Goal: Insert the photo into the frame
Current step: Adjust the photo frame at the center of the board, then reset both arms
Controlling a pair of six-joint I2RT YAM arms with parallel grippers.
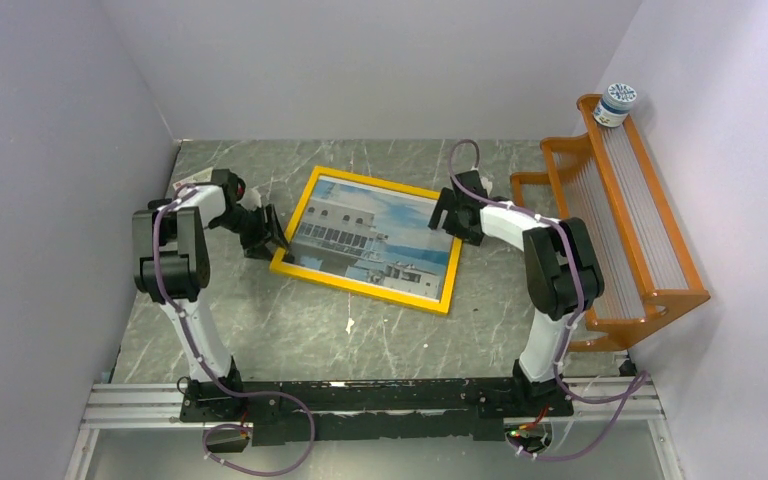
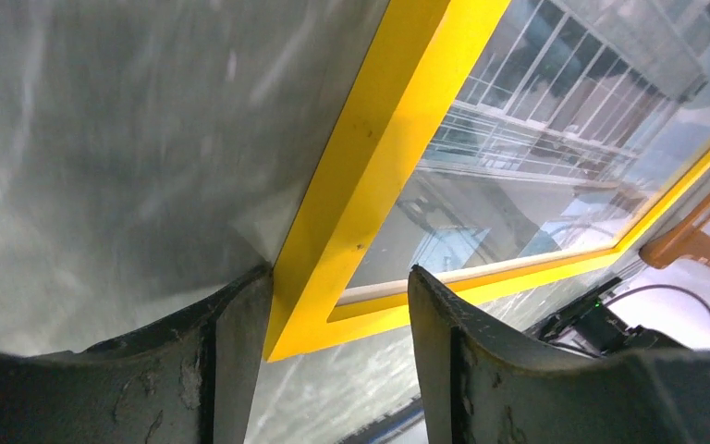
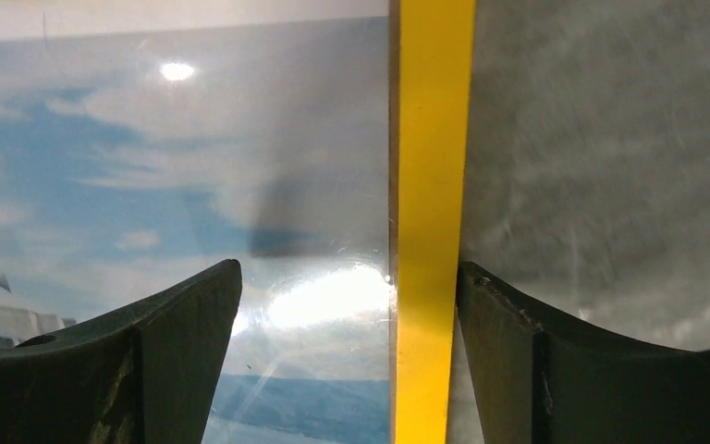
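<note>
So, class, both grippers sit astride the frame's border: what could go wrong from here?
1. The left gripper straddles the frame's corner, one finger over the glass; closing there might scrape it or skid the frame.
2. The right gripper, open astride the opposite border, could tilt the frame if it lifts alone, shifting the photo.

Bright overhead light glares off the frame [image 3: 430, 185]; left wrist view blurred.

The yellow frame [image 1: 360, 288] lies flat on the table [image 1: 290, 335], turned a bit crooked. The photo [image 1: 370, 238] sits inside it, face up, showing a white building and blue sky.
</note>
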